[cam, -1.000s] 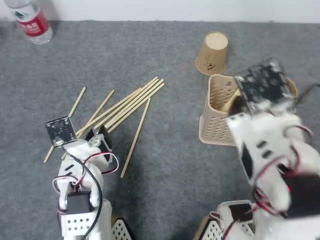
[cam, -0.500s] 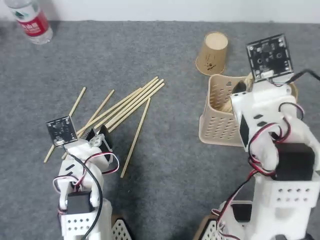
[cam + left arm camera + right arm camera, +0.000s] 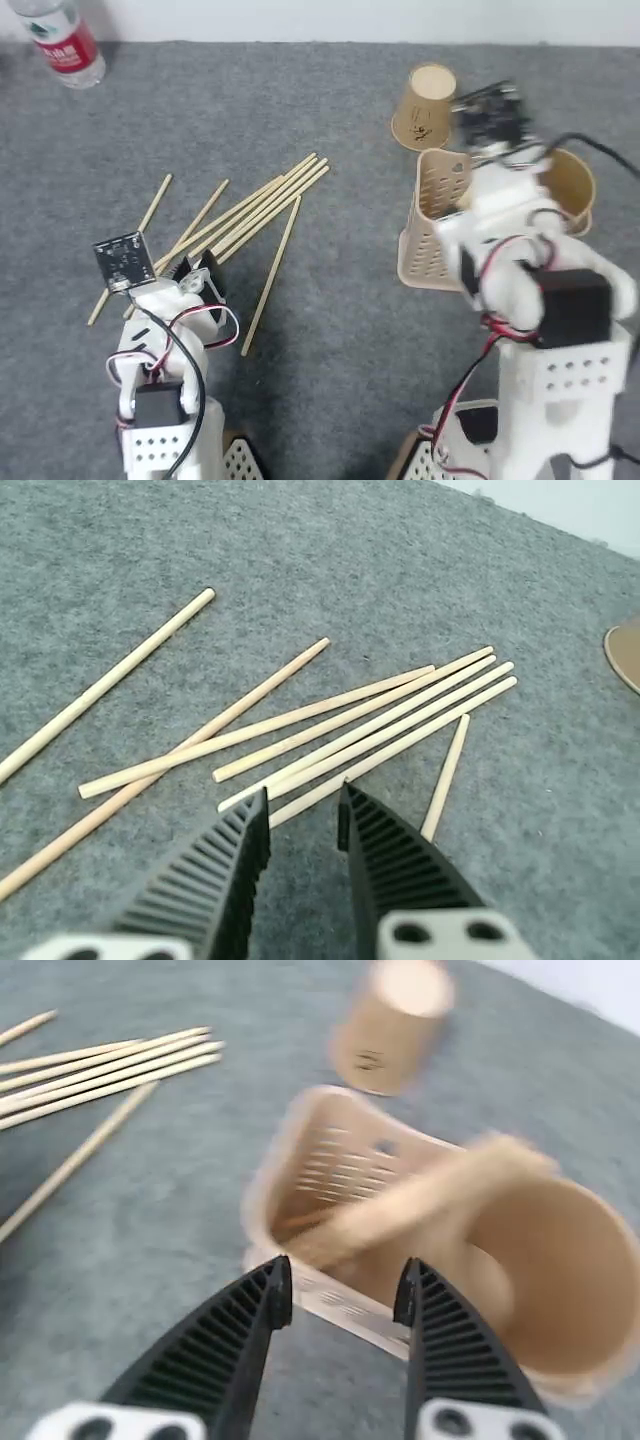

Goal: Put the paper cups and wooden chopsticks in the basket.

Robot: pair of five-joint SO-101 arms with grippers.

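Left gripper (image 3: 300, 805) is stationed, jaws apart, at chopsticks (image 3: 370, 725), centre left of the high view. Right gripper (image 3: 345, 1285) is gaping empty above basket (image 3: 340, 1155), right.

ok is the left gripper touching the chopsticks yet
Cannot tell. The left wrist view shows the open left gripper right at the near ends of the chopsticks, but not whether it touches them.

Chopsticks (image 3: 250, 210) lie fanned across the left of the worktop (image 3: 340, 330), with the left hand (image 3: 300, 805) just in front of them. The basket (image 3: 430, 240) stands to the right, a paper cup (image 3: 572, 185) in its right end. A second cup (image 3: 425, 107) sits upturned just behind it, and a bottle (image 3: 62, 40) is at the far left corner.
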